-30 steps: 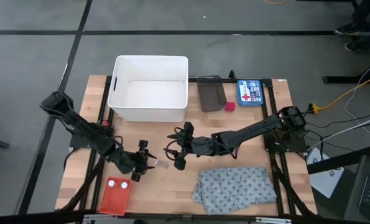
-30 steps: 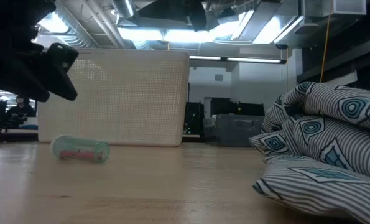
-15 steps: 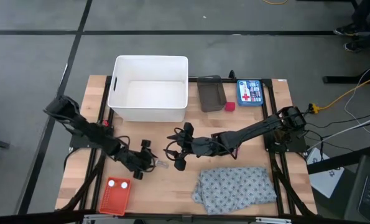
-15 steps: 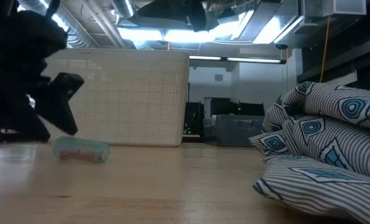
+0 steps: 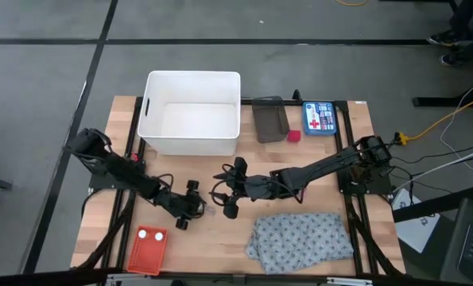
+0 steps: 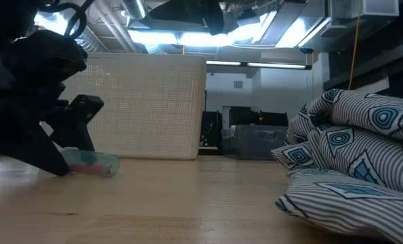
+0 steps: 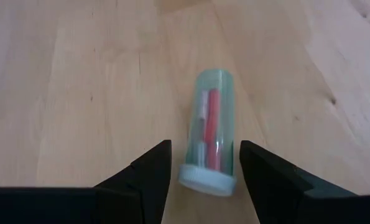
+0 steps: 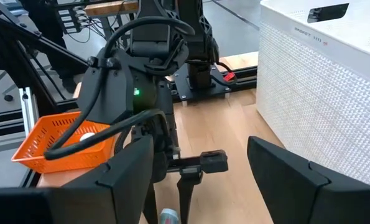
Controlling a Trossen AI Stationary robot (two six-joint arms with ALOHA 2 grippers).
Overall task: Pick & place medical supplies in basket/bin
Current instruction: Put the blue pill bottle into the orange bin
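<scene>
Between the left gripper's [image 7: 201,163] spread fingers [image 7: 146,177] lies a clear tube [image 7: 211,134] with red and white pieces inside, flat on the counter [image 7: 79,81], cap end toward the wrist; whether the fingers touch it cannot be told. From above, this gripper [image 5: 190,204] sits low on the counter [image 5: 220,238] just left of centre, its arm running off to 10 o'clock. Low view: left gripper [image 6: 69,139] down at the tube [image 6: 93,163], in front of the white tub [image 6: 133,105].

Right gripper [image 5: 226,191] just at 3 o'clock of the left one, fingers [image 8: 132,174] spread and holding nothing, pointed at the left gripper [image 8: 194,165]; its arm runs off to 2 o'clock. Tip of the tube [image 8: 168,217] shows between its fingers, near the edge of that view.

Orange basket [image 5: 147,248] at 7 o'clock of the left gripper, near the counter's front edge, two white round pieces [image 5: 149,235] in it. Grey patterned cloth [image 5: 301,238] bunched at 5 o'clock of the right gripper. White tub [image 5: 191,113] at 12 o'clock of the grippers. Right of the tub: dark tray [image 5: 269,118], small red block [image 5: 293,136], blue first-aid box [image 5: 319,117].
</scene>
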